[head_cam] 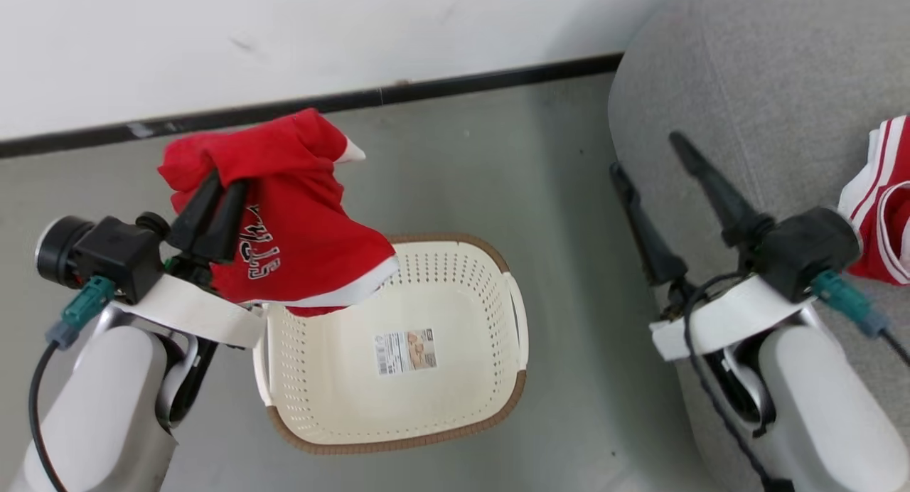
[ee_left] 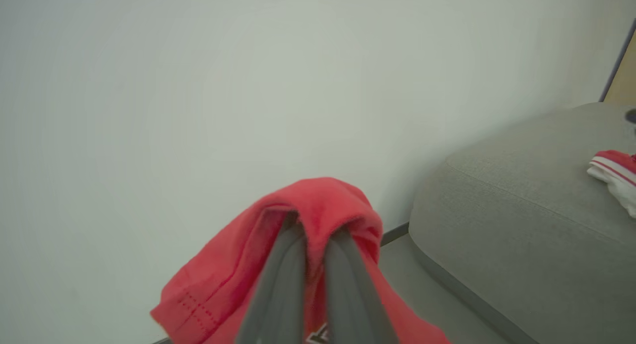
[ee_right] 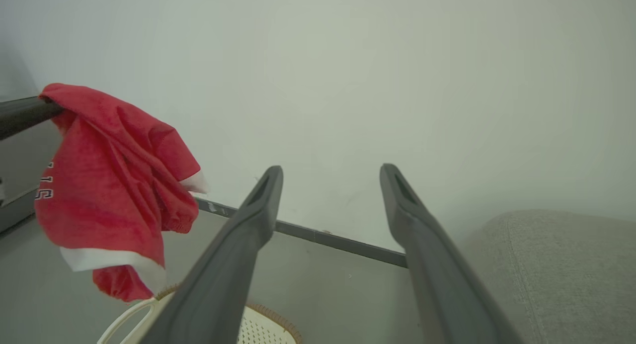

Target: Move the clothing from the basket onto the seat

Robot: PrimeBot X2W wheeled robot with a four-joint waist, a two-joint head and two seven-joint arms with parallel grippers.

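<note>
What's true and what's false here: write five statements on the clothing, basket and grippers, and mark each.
1. The left gripper is shut on the red jersey. True.
2. A garment lies on the floor of the basket. False: that floor is bare but for a label sticker.
3. The right gripper is open and empty. True.
4. The seat has no clothing on it. False: a red garment with white stripes lies on it.
5. The jersey rests on the ground. False: it hangs from the left gripper.
</note>
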